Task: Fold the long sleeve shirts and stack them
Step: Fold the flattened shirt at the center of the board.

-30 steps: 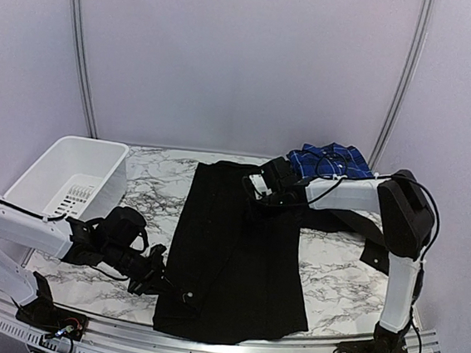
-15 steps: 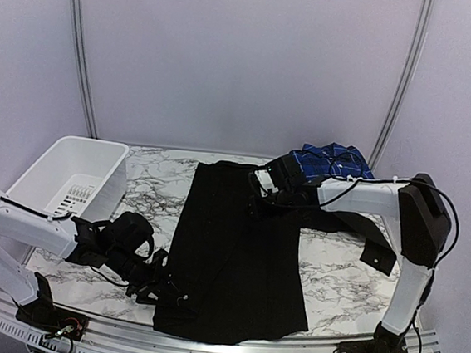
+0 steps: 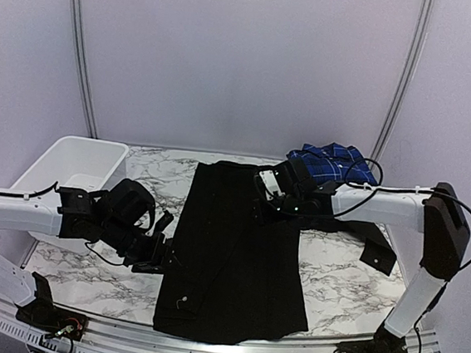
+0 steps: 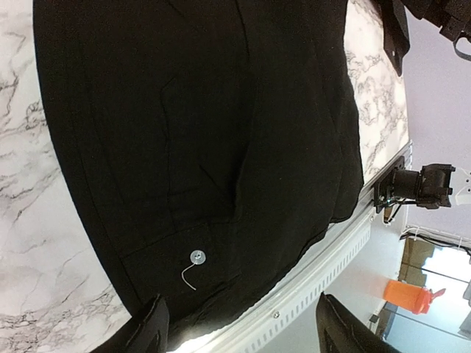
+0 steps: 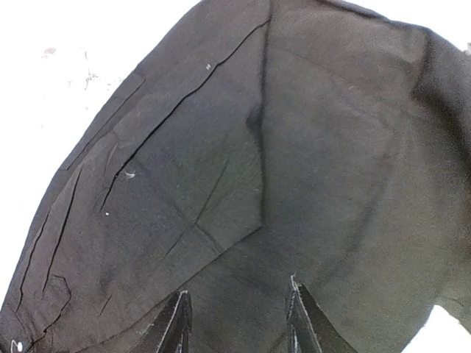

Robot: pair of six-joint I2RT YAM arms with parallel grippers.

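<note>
The black shirt (image 3: 236, 260) is laid out lengthwise on the marble table (image 3: 338, 278), collar end to the back. Its left side is judged to be turned in already: that edge runs straight, and a cuff button is seen lying on the body near the front hem. The right sleeve (image 3: 355, 230) is not yet folded and is trailed out to the right, cuff well apart from the body.

The left gripper (image 3: 161, 240) is held just beside the shirt's left edge, fingers spread wide, nothing carried. The right gripper (image 5: 239, 320) is poised over the upper middle of the shirt, fingers partly apart; cloth is seen flat beneath them and none looks pinched.

A folded blue-and-white plaid shirt (image 3: 333, 161) is parked at the back right, and a white basket (image 3: 89, 141) is set at the left. Roughly halfway is reckoned: the sleeve must be brought in, the body doubled over, then stacked on the plaid.
</note>
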